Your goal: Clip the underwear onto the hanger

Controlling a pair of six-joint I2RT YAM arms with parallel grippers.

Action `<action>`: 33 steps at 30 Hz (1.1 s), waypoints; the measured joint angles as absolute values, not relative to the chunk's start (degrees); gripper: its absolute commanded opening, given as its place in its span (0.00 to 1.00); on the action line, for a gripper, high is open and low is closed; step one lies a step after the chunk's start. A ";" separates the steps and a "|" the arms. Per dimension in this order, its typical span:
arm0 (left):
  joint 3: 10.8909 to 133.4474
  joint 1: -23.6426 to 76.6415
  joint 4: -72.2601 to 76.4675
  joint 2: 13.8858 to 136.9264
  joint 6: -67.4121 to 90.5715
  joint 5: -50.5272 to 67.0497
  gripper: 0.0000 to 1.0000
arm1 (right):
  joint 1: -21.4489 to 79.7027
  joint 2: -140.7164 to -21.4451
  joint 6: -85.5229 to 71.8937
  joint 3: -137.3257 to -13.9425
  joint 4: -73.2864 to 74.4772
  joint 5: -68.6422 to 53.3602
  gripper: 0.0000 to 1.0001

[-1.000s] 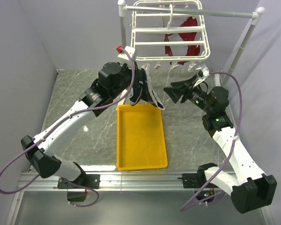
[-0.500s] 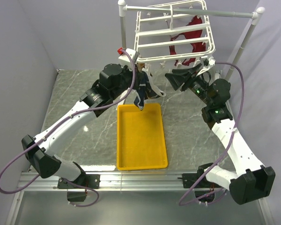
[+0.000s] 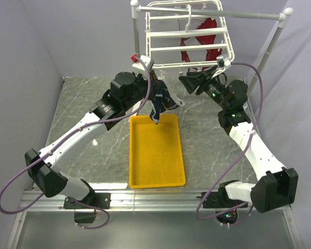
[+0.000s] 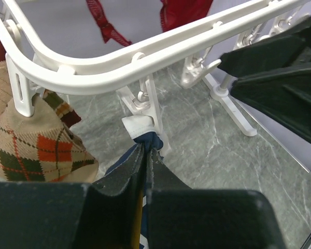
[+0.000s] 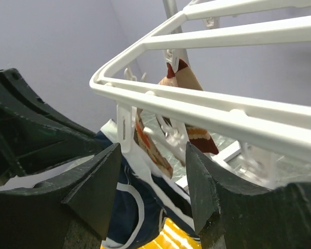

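Observation:
My left gripper (image 3: 159, 97) is shut on the navy underwear (image 3: 156, 107), holding its top edge up under the front rail of the white hanger (image 3: 182, 65). In the left wrist view the fabric tip (image 4: 148, 139) pokes out of the closed fingertips right at a dangling white clip (image 4: 145, 101); I cannot tell whether the clip grips it. My right gripper (image 3: 189, 83) is open and empty, just right of the underwear below the rail. In the right wrist view its jaws (image 5: 151, 150) stand either side of a clip (image 5: 123, 129) and the underwear (image 5: 129, 202).
A dark red garment (image 3: 197, 44) hangs behind the hanger. A brown-and-cream argyle cloth (image 4: 36, 145) hangs clipped at the hanger's left corner. A yellow tray (image 3: 155, 155) lies on the marble table below. The white stand pole (image 3: 269, 44) rises at the right.
My right gripper has moved up and left to the hanger's front rail. My left gripper has kept the underwear up at the rail. The hanger tilted, then settled back.

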State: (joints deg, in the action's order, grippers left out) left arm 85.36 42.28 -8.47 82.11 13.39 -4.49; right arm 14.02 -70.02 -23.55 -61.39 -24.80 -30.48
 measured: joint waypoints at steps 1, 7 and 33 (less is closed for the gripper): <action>85.12 42.22 -8.05 82.11 13.37 -4.32 0.09 | 14.06 -70.57 -23.59 -61.65 -25.08 -30.63 0.60; 83.24 42.17 -6.87 82.15 13.23 -4.10 0.09 | 14.76 -72.58 -24.45 -62.54 -27.33 -30.87 0.61; 75.64 40.29 -3.40 77.52 11.57 -2.35 0.56 | 16.16 -76.53 -31.05 -69.54 -24.82 -31.81 0.18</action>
State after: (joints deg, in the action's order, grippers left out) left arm 75.64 40.29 -3.40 77.52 11.57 -2.35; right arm 16.16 -76.53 -31.05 -69.54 -24.82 -31.81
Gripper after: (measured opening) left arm 0.532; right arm 0.251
